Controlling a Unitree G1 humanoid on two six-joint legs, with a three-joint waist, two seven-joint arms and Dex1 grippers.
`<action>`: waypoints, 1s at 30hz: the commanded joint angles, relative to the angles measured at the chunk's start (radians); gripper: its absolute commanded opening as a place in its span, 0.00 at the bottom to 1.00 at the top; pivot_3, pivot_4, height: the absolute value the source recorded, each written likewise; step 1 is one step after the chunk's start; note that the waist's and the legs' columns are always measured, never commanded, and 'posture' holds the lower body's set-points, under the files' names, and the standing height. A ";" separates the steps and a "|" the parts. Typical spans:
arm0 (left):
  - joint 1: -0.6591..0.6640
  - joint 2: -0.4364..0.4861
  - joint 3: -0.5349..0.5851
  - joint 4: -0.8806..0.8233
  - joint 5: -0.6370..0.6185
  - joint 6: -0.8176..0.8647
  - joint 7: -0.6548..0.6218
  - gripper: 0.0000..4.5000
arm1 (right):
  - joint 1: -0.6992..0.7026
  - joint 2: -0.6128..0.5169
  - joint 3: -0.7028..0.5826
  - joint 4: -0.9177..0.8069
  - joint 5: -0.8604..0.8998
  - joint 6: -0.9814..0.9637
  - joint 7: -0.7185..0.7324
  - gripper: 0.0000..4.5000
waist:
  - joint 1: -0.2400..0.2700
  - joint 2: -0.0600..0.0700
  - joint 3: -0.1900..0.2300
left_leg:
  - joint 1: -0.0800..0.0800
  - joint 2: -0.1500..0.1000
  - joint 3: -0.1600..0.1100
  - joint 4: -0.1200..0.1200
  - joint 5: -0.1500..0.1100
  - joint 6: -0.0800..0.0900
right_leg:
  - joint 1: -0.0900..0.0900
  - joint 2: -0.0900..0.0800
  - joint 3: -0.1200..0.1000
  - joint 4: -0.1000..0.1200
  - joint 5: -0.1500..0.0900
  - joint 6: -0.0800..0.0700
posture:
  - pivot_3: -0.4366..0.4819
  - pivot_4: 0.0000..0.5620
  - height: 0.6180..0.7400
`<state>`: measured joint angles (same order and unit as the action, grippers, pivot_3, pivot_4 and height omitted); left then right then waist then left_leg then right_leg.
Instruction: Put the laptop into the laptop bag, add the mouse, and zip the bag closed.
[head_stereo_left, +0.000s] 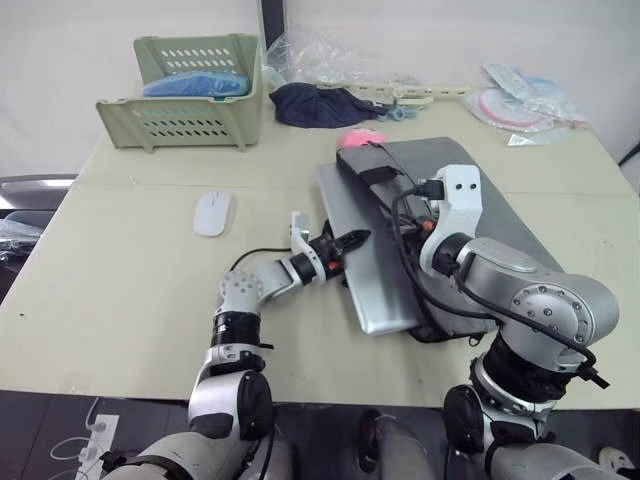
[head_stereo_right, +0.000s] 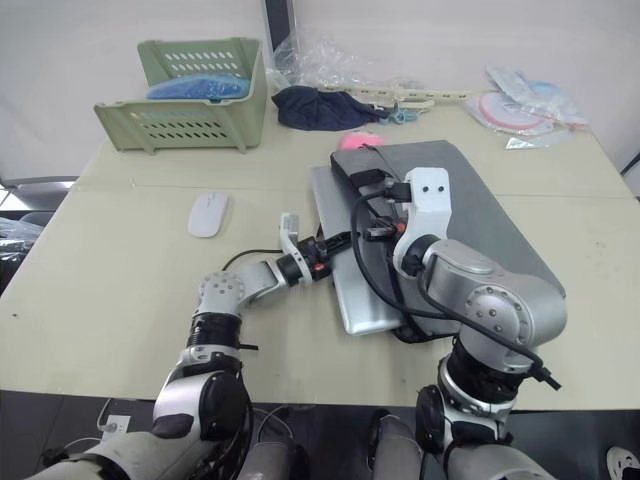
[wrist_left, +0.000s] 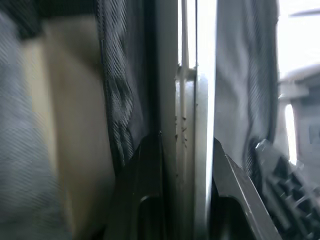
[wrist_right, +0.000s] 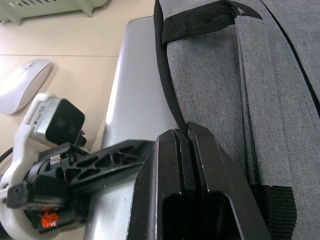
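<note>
Beige table (head_stereo_left: 120, 290) carried the mouse (head_stereo_left: 212, 212) left of the laptop (head_stereo_left: 365, 270), whose left edge the left gripper (head_stereo_left: 350, 243) clamped. Right gripper (wrist_right: 184, 135) pinched the laptop bag (head_stereo_left: 510, 215) edge covering the laptop's right side.

No writing, brand or number can be read on anything here. The small white label on the left gripper's camera housing (wrist_right: 42, 113) carries print too fine to make out, and the packets at the far right of the table (head_stereo_left: 520, 100) are illegible.
</note>
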<state>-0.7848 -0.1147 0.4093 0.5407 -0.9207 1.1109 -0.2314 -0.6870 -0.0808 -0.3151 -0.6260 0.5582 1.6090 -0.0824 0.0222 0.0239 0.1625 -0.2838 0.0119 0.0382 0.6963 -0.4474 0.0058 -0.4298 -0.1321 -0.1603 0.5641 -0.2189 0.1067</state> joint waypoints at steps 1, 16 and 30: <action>-0.004 -0.064 -0.033 0.011 -0.022 0.017 -0.058 0.11 | -0.030 -0.001 0.000 -0.017 0.032 0.005 -0.013 0.00 | 0.000 0.000 0.000 | 0.000 0.000 0.000 0.000 0.000 0.000 | 0.000 0.000 0.000 0.000 0.000 0.000 | 0.48 0.27 1.00; -0.093 -0.069 -0.006 0.162 0.046 -0.137 -0.087 0.11 | -0.033 0.013 0.006 -0.017 0.081 0.005 -0.053 0.00 | 0.002 0.000 0.000 | 0.000 0.000 0.000 0.001 0.000 0.000 | 0.001 0.000 0.001 0.000 0.001 0.001 | 0.48 0.27 1.00; -0.239 -0.078 0.016 0.442 0.133 -0.366 -0.144 0.11 | -0.038 0.045 0.004 -0.009 0.127 0.005 -0.104 0.00 | 0.001 0.000 0.000 | 0.000 0.000 0.000 0.001 0.000 0.001 | 0.001 0.000 0.001 0.000 0.001 0.002 | 0.48 0.27 1.00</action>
<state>-1.0059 -0.1531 0.4173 0.9390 -0.7869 0.7700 -0.3330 -0.7024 -0.0431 -0.3149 -0.6202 0.6505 1.6090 -0.1749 0.0237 0.0240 0.1625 -0.2842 0.0120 0.0384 0.6976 -0.4470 0.0066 -0.4291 -0.1326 -0.1596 0.5642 -0.2177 0.1087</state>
